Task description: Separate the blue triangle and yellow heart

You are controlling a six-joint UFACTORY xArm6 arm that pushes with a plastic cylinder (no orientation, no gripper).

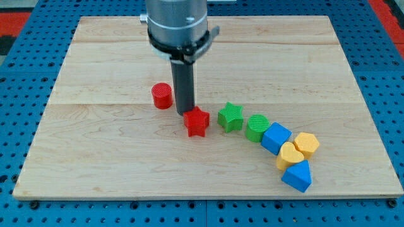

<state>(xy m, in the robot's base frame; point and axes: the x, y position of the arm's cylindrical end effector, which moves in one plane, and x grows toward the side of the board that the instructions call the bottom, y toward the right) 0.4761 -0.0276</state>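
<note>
The blue triangle [297, 176] lies near the view's bottom right, touching the yellow heart [290, 155] just above it. My tip [185, 112] is well to the view's left of both, right at the upper left edge of the red star [196, 122]. The rod comes down from the arm's grey head at the view's top.
A red cylinder [162, 96] stands left of my tip. A green star [231, 117], a green cylinder [257, 128], a blue cube [276, 137] and a yellow hexagon [307, 144] run in a curved row toward the heart. The wooden board [95, 157] sits on a blue pegboard.
</note>
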